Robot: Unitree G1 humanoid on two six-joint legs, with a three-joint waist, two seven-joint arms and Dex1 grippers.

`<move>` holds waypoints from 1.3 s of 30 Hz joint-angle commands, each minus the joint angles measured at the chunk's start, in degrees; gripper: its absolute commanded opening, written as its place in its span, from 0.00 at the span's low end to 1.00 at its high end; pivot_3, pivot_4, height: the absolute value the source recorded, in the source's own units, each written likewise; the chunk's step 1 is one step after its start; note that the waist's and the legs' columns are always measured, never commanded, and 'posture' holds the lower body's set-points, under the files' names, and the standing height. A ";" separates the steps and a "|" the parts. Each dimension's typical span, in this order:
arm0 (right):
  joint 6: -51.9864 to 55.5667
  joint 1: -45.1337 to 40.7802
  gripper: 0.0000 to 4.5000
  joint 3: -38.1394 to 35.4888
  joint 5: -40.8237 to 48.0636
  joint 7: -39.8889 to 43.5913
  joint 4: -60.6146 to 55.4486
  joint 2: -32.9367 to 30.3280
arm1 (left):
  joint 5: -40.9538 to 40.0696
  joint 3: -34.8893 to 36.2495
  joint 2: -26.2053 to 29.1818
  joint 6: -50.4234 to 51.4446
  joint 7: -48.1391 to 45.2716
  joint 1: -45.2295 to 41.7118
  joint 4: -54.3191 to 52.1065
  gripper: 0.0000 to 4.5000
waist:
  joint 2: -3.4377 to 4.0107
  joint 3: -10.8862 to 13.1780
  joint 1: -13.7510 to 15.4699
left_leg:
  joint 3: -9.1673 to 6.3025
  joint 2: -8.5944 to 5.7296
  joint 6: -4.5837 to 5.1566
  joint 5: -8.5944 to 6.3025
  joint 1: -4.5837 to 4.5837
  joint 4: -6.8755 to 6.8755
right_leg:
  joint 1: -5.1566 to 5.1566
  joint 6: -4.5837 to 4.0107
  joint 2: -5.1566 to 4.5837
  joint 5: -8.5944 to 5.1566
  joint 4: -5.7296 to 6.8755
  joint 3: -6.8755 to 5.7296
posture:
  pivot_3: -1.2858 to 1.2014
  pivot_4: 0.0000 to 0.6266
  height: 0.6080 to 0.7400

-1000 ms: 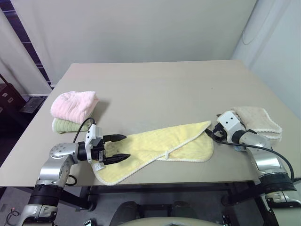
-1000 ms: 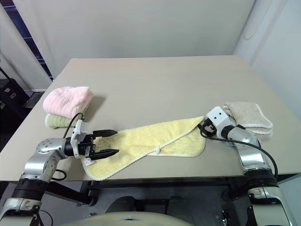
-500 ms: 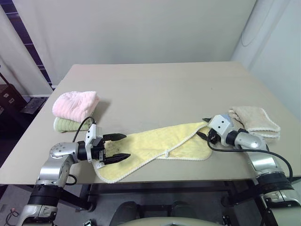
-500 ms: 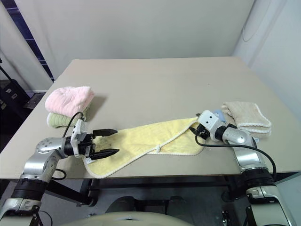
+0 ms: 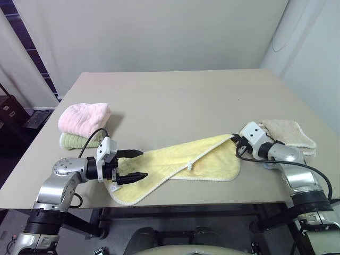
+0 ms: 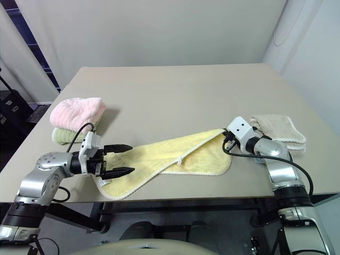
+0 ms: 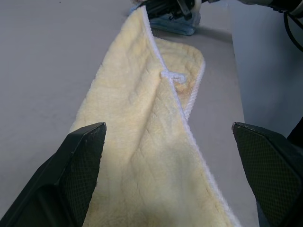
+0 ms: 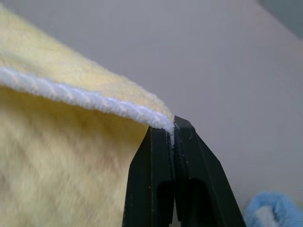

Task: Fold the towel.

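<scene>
The pale yellow towel (image 5: pixel 180 164) lies partly doubled along the table's near edge, its white hem and a small loop (image 7: pixel 171 75) showing on top. My right gripper (image 8: pixel 171 135) is shut on the towel's far-right corner, pinching the white hem (image 8: pixel 85 97) and holding it just off the table; in the left eye view this gripper (image 5: pixel 235 141) sits at the towel's right tip. My left gripper (image 5: pixel 137 164) hovers open over the towel's left end, its fingers (image 7: pixel 78 161) spread wide on both sides of the cloth, with nothing between them.
A pink folded towel (image 5: pixel 84 117) rests on a green one (image 5: pixel 74 141) at the left. A cream folded towel (image 5: pixel 289 133) lies at the right, close behind my right arm. The table's (image 5: pixel 175 101) near edge runs just below the yellow towel.
My right gripper closed on the towel's right corner and raised it slightly, shifting a little leftward. The left gripper stayed open over the left end.
</scene>
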 commanded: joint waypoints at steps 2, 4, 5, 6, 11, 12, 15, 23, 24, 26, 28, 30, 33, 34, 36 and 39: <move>7.76 -6.98 0.00 0.08 -0.71 -5.21 -5.81 3.34 | -0.16 -2.53 3.45 5.74 -0.03 -3.91 -4.64 1.00 | 0.05 0.03 -0.18 | 0.00 0.00 0.00 0.00 0.00 -0.01 | 0.00 0.00 0.00 0.00 0.03 0.00 | 0.52 0.00 1.00; 11.21 -10.71 0.00 0.47 -1.85 -7.69 -4.49 4.85 | 0.15 -3.18 4.02 4.82 -1.03 -4.59 -4.77 1.00 | 0.08 0.04 -0.27 | 0.02 0.00 0.00 0.00 0.00 0.00 | -0.10 -0.01 0.00 0.00 0.06 0.00 | 0.52 0.00 1.00; 12.72 -12.92 0.00 0.46 -2.01 -9.05 -3.58 5.77 | 0.65 -3.68 4.44 4.49 -1.41 -4.82 -4.74 1.00 | 0.08 0.04 -0.22 | 0.02 0.00 0.00 0.00 0.00 0.00 | -0.12 -0.01 0.00 0.01 0.07 0.00 | 0.52 0.00 1.00; 13.67 -14.92 0.00 0.29 -2.14 -10.37 -2.55 6.58 | 1.07 -4.21 4.75 4.43 -1.59 -5.13 -4.75 1.00 | 0.08 0.04 -0.21 | 0.02 0.00 0.00 0.00 0.00 -0.01 | -0.13 -0.01 0.00 0.01 0.06 0.00 | 0.52 0.00 1.00; 13.15 -25.26 0.00 -1.51 -2.68 -18.51 5.77 10.67 | 1.62 -7.14 4.66 6.10 -1.04 -5.89 -7.29 1.00 | 0.09 0.06 -0.15 | 0.05 0.00 -0.01 0.00 -0.09 -0.08 | -0.21 -0.02 0.00 0.00 -0.02 0.00 | 0.52 0.00 1.00; 13.07 -26.65 0.00 -1.64 -2.58 -19.37 7.19 11.16 | 1.86 -7.72 4.40 6.09 -0.57 -5.68 -7.80 1.00 | 0.09 0.06 -0.16 | 0.06 0.00 -0.01 0.00 -0.12 -0.08 | -0.24 -0.02 0.00 0.00 -0.03 0.00 | 0.52 0.00 1.00; 12.76 -29.16 0.00 -1.46 -2.15 -20.42 10.06 12.34 | 2.73 -9.67 3.20 6.79 1.54 -4.94 -9.12 1.00 | 0.09 0.06 -0.13 | 0.09 0.00 -0.01 0.00 -0.14 -0.11 | -0.24 -0.02 -0.02 0.00 -0.07 0.00 | 0.52 0.00 1.00; 12.46 -30.33 0.00 -1.42 -2.12 -21.94 12.41 13.82 | 6.78 -15.03 3.56 9.34 1.96 -8.14 -4.19 1.00 | 0.17 0.10 -0.34 | 0.13 0.00 -0.01 0.01 -0.20 -0.17 | -0.21 -0.02 -0.03 0.01 0.06 0.00 | 0.52 0.00 1.00; 12.63 -30.50 0.00 -1.79 -1.98 -22.35 12.66 13.85 | 7.26 -15.45 3.65 10.12 2.23 -8.64 -3.69 1.00 | 0.17 0.10 -0.36 | 0.12 0.00 -0.01 0.01 -0.20 -0.16 | -0.21 -0.02 -0.03 0.01 0.07 0.00 | 0.52 0.00 1.00; 13.16 -31.11 0.00 -2.65 -1.75 -23.49 13.20 13.80 | 7.42 -15.56 3.74 10.80 2.41 -9.04 -3.59 1.00 | 0.17 0.11 -0.37 | 0.13 0.00 0.00 0.01 -0.20 -0.15 | -0.21 -0.02 -0.03 0.00 0.06 0.00 | 0.52 0.00 1.00; 12.74 -32.47 0.00 -4.07 -1.12 -24.70 13.53 13.72 | 6.88 -14.76 3.25 11.56 3.33 -9.06 -4.40 1.00 | 0.20 0.13 -0.39 | 0.13 0.00 0.00 0.01 -0.20 -0.15 | -0.20 -0.02 -0.03 0.00 0.04 0.00 | 0.52 0.00 1.00; 13.31 -34.53 0.00 -5.22 -0.51 -25.60 13.21 13.56 | 6.64 -14.49 2.92 12.47 4.31 -9.15 -5.78 1.00 | 0.22 0.14 -0.40 | 0.13 0.00 0.00 0.01 -0.27 -0.14 | -0.25 -0.02 -0.03 0.00 0.02 0.00 | 0.52 0.00 1.00; 15.20 -37.70 0.00 -6.18 0.32 -26.18 12.05 13.55 | 6.03 -15.01 2.41 15.31 5.69 -9.53 -8.95 1.00 | 0.23 0.15 -0.49 | 0.13 0.00 0.00 0.03 -0.53 -0.11 | -0.50 -0.01 -0.03 0.01 0.08 0.00 | 0.52 0.00 1.00; 15.54 -38.51 0.00 -6.26 0.39 -26.49 11.71 13.72 | 5.89 -15.56 2.11 16.47 6.08 -9.80 -10.08 1.00 | 0.23 0.15 -0.48 | 0.13 0.00 0.04 0.06 -0.60 -0.11 | -0.58 -0.01 -0.03 0.01 0.10 0.00 | 0.52 0.00 1.00; 16.12 -39.43 0.00 -6.40 0.54 -27.08 11.06 14.18 | 5.93 -16.48 1.31 18.27 6.82 -10.64 -11.43 1.00 | 0.23 0.14 -0.48 | 0.13 0.00 0.10 0.11 -0.69 -0.10 | -0.67 0.00 -0.02 0.01 0.12 0.00 | 0.52 0.00 1.00; 17.24 -40.22 0.00 -6.58 1.06 -27.78 9.34 15.14 | 6.12 -17.61 -1.06 20.91 8.70 -13.57 -11.41 1.00 | 0.23 0.14 -0.29 | 0.13 0.00 0.12 0.12 -0.77 -0.03 | -0.68 -0.01 -0.02 0.01 0.12 -0.01 | 0.52 0.00 1.00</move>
